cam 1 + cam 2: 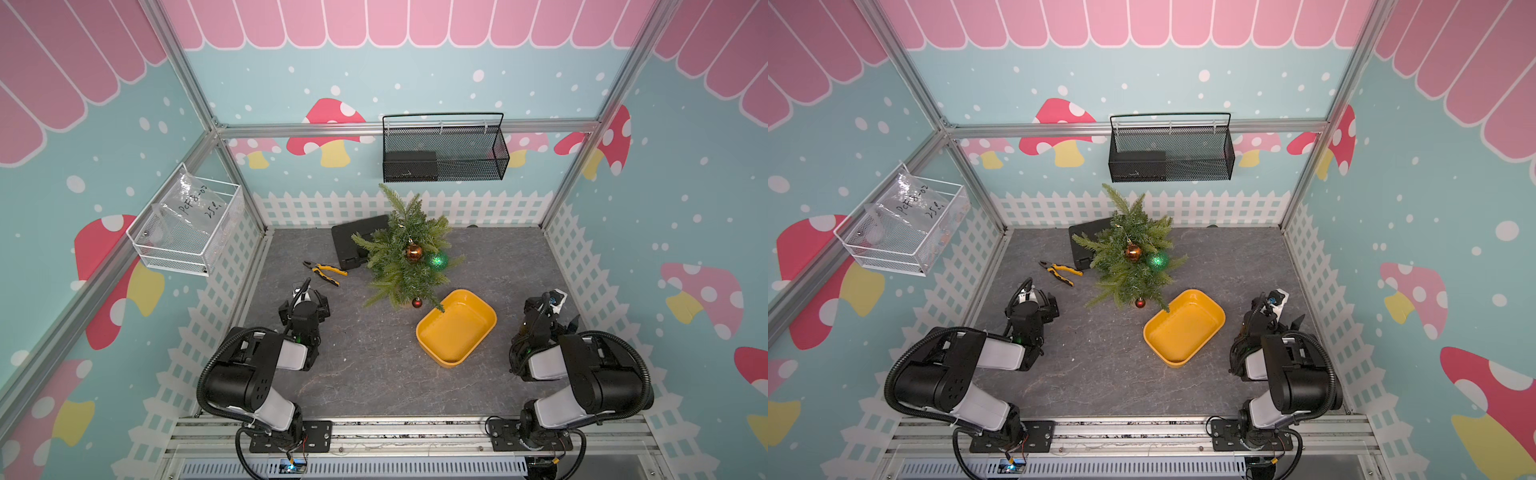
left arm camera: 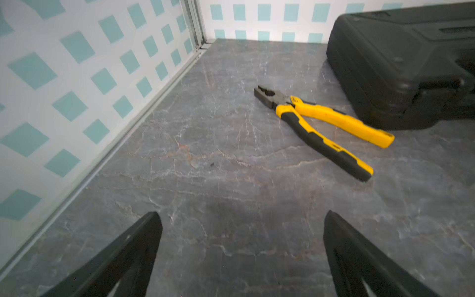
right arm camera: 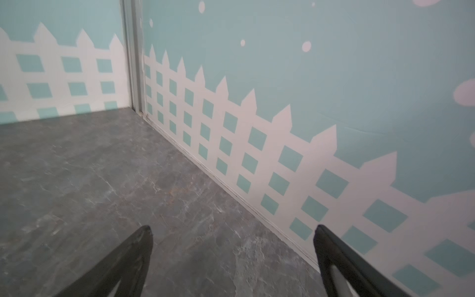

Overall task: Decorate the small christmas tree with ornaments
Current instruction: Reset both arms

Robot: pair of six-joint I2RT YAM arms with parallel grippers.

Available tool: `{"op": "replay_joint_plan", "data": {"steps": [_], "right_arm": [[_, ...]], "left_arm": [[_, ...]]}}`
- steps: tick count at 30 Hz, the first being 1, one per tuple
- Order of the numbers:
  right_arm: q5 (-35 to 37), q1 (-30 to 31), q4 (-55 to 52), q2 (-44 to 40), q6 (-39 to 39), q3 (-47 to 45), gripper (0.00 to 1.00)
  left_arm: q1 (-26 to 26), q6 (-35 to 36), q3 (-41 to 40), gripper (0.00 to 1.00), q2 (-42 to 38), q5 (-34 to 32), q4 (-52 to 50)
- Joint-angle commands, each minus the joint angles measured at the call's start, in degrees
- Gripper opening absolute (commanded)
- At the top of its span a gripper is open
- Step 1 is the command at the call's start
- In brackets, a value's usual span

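Your tree (image 1: pixel 390 268), frame centre in both top views, carries the copper ball (image 1: pixel 414 252), green ball (image 1: pixel 437 260) and red ball (image 1: pixel 417 302). Left gripper (image 2: pixel 241 213) and right gripper (image 3: pixel 231 227) gape empty. Hanging appears finished; no further pick seems required.

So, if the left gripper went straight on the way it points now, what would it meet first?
Probably the bare grey marbled tabletop, because the open left gripper tilts down toward it. The yellow-handled black-jawed pliers lie a little off that line, so it might pass them; depth is unclear.
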Motion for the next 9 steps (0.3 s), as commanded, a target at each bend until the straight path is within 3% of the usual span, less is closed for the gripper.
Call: {"op": "replay_joint_plan", "data": {"steps": [1,3,9], "right_arm": [[-2.38,1.04,-0.49,-0.64,-1.94,0.65,1.00],[-2.09,1.18,2.85,0.57,-2.75,-0.06,1.00],[-5.38,0.41,0.47,0.45,-2.80,1.03,1.00]], "left_arm": [[0.65,1.48,2.92,0.99,-1.86,1.18,1.71],[0.39,2.73,2.21,0.99,-0.37,0.51,5.73],[0.48,1.86,2.66,0.99,-1.34,0.75,3.17]]}}
